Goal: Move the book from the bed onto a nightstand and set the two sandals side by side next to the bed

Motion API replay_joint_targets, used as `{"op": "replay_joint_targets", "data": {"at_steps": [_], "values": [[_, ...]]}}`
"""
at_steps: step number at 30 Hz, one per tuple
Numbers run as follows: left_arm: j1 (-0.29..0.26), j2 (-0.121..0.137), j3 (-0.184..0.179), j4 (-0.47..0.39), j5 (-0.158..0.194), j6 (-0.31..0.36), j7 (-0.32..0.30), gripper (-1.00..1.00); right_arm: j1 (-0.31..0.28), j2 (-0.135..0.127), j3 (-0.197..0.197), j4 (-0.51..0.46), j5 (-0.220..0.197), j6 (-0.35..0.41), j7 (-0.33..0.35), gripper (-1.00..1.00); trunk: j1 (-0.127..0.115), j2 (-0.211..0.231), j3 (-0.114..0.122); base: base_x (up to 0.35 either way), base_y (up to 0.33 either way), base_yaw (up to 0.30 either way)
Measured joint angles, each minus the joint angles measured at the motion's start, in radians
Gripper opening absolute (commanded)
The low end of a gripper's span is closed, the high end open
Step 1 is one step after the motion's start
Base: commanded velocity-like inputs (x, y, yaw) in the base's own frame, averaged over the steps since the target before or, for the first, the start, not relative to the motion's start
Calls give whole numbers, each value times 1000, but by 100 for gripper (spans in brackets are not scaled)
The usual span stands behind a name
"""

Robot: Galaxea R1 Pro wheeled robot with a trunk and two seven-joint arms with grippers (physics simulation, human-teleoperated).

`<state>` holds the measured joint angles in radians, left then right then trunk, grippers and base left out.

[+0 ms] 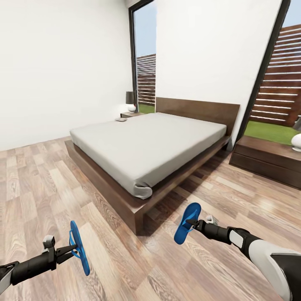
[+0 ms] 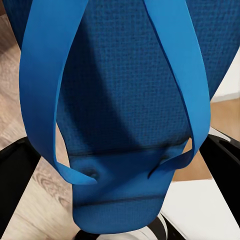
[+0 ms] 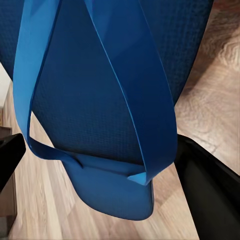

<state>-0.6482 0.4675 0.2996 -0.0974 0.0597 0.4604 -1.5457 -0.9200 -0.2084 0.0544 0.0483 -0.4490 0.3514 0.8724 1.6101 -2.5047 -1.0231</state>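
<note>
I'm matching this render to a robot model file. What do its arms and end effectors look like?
Both arms are slim black tubes ending in narrow black two-finger end effectors, left and right. A small light grey block sits on each wrist. The right arm widens toward the body into a white-grey shell with a black joint band and a pale inset panel. The wrist views show black fingers with flat faces. No cables or markings are visible.

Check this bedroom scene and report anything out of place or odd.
Both blue sandals are off the floor: the left gripper holds one sandal on edge, the right gripper holds the other sandal tilted, near the bed corner. A small flat item lies at the mattress's far edge. Nothing looks spilled or damaged.
</note>
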Motion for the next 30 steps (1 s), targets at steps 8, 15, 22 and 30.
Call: {"op": "replay_joint_targets", "data": {"at_steps": [8, 15, 22, 30], "values": [[0, 0, 0, 0, 0, 0, 0, -100, 1, 0, 0, 0, 0, 0, 1, -100, 0, 0, 0, 0, -129, 120], [0, 0, -1, 0, 0, 1, 0, -100, 0, 0, 0, 0, 0, 0, 0, -100, 0, 0, 0, 43, -121, 120], [0, 0, 0, 0, 0, 1, 1, -100, 1, 0, 0, 0, 0, 0, 0, -100, 0, 0, 0, 72, -124, 120], [0, 1, 1, 0, 0, 3, 1, -100, 1, 0, 0, 0, 0, 0, 1, -100, 0, 0, 0, 81, -101, 120]]}}
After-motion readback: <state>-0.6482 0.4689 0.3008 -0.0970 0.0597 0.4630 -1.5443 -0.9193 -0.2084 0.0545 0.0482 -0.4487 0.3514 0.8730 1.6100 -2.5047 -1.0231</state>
